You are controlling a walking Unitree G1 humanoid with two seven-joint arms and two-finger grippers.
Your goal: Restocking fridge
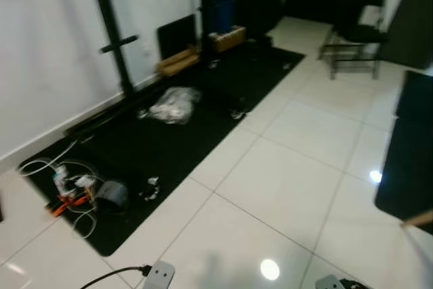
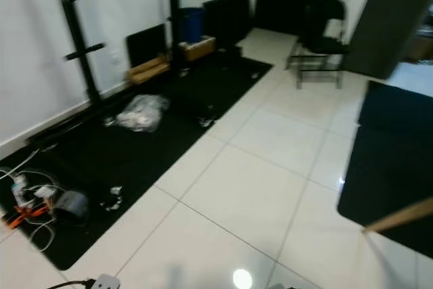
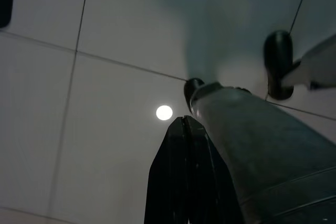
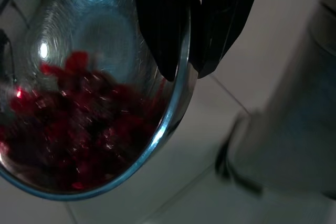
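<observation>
Right hand (image 4: 181, 69) clamped on glass bowl (image 4: 79, 35) rim, red fruit (image 4: 73, 129) inside | left hand (image 3: 185, 171) closed, empty, above white tiled floor (image 1: 270, 187) | we read no labels

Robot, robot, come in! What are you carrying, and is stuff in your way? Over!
Right gripper pinching glass bowl rim, red bits inside. Left gripper shut, empty. Black mat with cables lying left; white tiles ahead.

Glossy white floor tiles (image 1: 284, 187) with thin dark grout lines fill the lower right. A black mat (image 1: 176, 133) crosses the left, carrying white cables (image 1: 51, 164) and an orange tool (image 1: 67, 204). A clear glass bowl (image 4: 168, 124) holds dark red pieces (image 4: 68, 129).
</observation>
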